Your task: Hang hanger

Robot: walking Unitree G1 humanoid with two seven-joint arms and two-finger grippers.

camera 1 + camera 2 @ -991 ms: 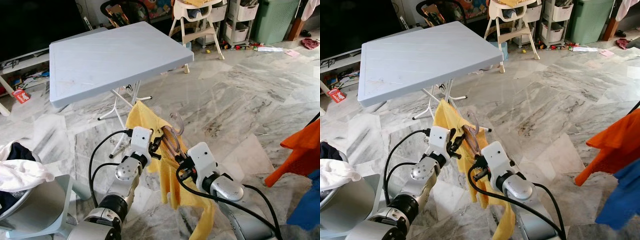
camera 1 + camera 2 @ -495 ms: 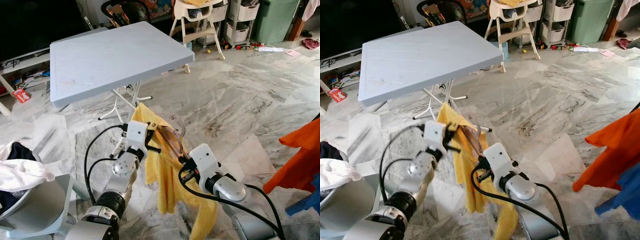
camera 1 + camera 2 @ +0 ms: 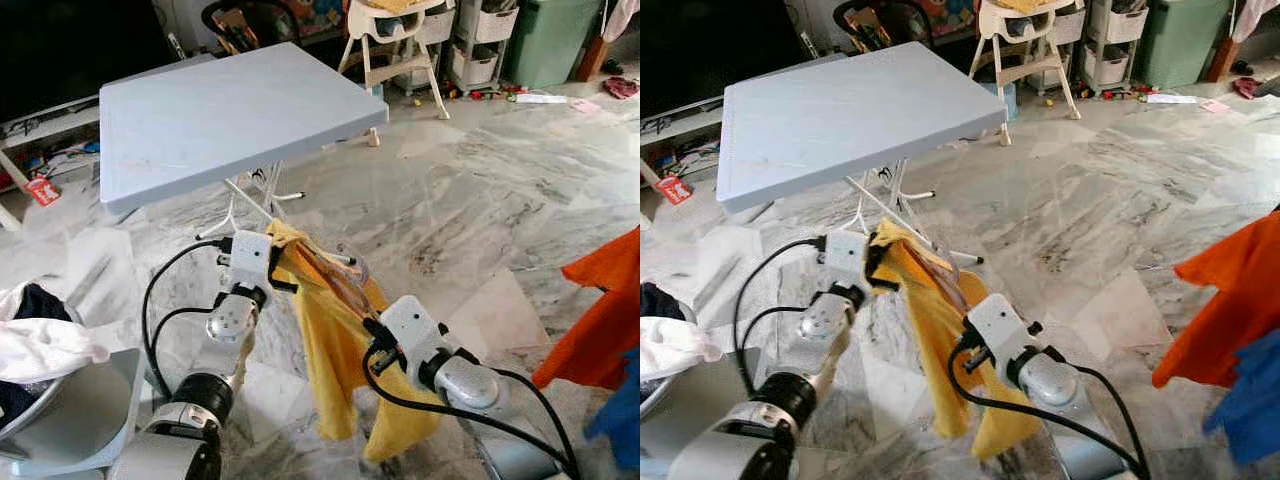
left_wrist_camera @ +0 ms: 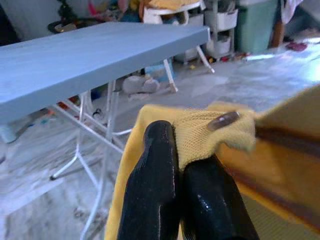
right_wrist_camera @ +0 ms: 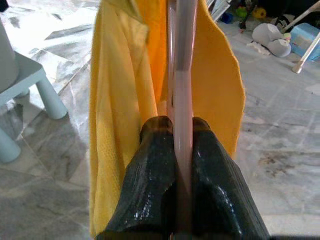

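Note:
A yellow garment [image 3: 335,370] hangs on a translucent pink hanger [image 3: 337,287], held in the air between my two arms over the marble floor. My left gripper [image 3: 276,266] is shut on the garment's shoulder at the hanger's upper end; in the left wrist view its fingers [image 4: 160,150] pinch the yellow cloth [image 4: 210,132]. My right gripper [image 3: 376,336] is shut on the hanger's lower arm. The right wrist view has the pink bar [image 5: 181,75] clamped between the black fingertips [image 5: 156,135], with yellow cloth [image 5: 117,100] draped on both sides.
A grey folding table [image 3: 220,110] stands just behind. At the left, a grey stool [image 3: 70,400] holds a basket of white laundry [image 3: 40,345]. Orange [image 3: 600,320] and blue [image 3: 618,420] clothes hang at the right edge. A high chair [image 3: 395,35] and a green bin [image 3: 555,40] stand far back.
My left gripper has moved up and to the left with the garment's shoulder, stretching the cloth along the hanger. The right gripper keeps its hold, slightly lower.

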